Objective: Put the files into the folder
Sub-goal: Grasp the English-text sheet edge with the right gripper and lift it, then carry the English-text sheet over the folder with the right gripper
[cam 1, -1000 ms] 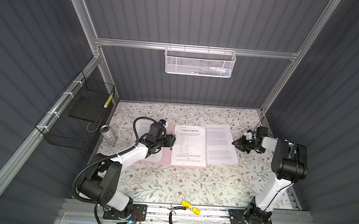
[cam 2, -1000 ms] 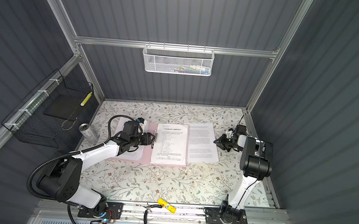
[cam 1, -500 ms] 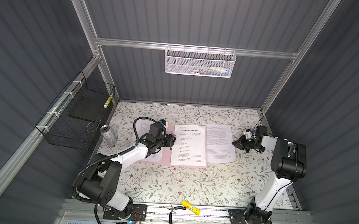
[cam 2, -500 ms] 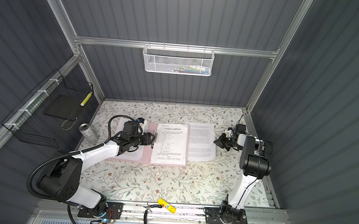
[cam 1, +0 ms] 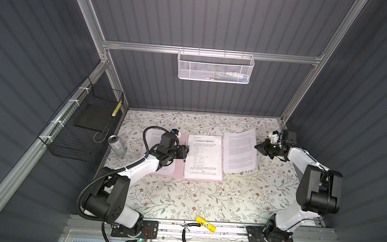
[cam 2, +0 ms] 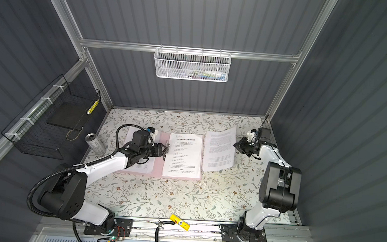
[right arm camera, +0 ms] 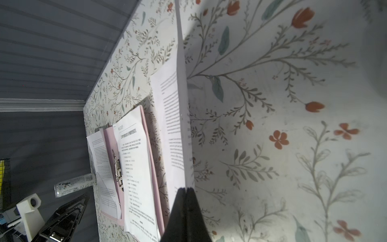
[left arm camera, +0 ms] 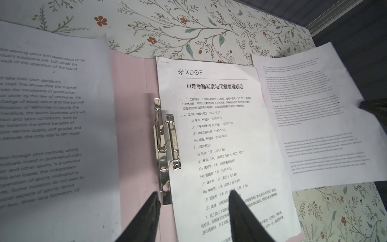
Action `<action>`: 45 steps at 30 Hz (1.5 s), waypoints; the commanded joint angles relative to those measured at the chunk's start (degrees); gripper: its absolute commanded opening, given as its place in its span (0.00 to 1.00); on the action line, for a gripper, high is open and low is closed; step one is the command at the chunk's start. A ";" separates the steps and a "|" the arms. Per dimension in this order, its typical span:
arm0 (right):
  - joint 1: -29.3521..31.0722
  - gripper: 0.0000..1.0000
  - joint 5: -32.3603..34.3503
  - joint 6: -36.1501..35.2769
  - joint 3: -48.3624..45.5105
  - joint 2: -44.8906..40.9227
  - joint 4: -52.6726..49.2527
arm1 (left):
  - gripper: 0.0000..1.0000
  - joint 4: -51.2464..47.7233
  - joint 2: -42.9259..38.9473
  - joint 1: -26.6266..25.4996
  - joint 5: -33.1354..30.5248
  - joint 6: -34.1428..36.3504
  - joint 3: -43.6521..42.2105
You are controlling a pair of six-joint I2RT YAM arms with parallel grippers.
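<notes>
Right jaws together, clamped on the outer edge of the loose sheet (cam 1: pixel 239 151), which is raised off the desk (cam 1: pixel 182 196) just beside the open folder (cam 1: pixel 179 170). Left jaws apart above the clip (left arm camera: pixel 167 142). Judgement: carry the sheet low and square it over the page (cam 1: pixel 204 155) beside the clip; thin paper buckles easily.

Three printed sheets on the bench (cam 1: pixel 181 201): a left sheet (left arm camera: pixel 52 125) and a middle sheet (cam 1: pixel 203 156) on the one pink folder (cam 1: pixel 179 171), a right sheet (cam 1: pixel 239 151) beside its right edge; one metal clip (left arm camera: pixel 167 144). One can (cam 1: pixel 117 145) at the bench's left edge, one yellow tube (cam 1: pixel 205 224) and one pair of pliers (cam 1: pixel 189 225) along the front rail (cam 1: pixel 231 231). Two wire baskets, a white basket (cam 1: pixel 215 66) and a black basket (cam 1: pixel 72 145), and two arms, a left arm (cam 1: pixel 141 167) and a right arm (cam 1: pixel 303 158).
</notes>
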 commanded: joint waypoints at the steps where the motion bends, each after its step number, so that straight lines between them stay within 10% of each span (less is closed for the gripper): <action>1: 1.36 0.00 4.90 2.95 0.81 -4.27 -3.47 | 0.54 -1.48 -1.81 0.32 -1.22 0.42 0.80; 25: 28.67 0.00 9.25 19.59 11.32 -9.57 8.21 | 0.54 -4.24 -9.96 0.36 -5.98 0.63 -2.37; 45: 29.46 0.00 10.99 28.96 -3.23 1.40 23.26 | 0.55 -5.56 -10.47 0.51 -7.36 1.64 -3.39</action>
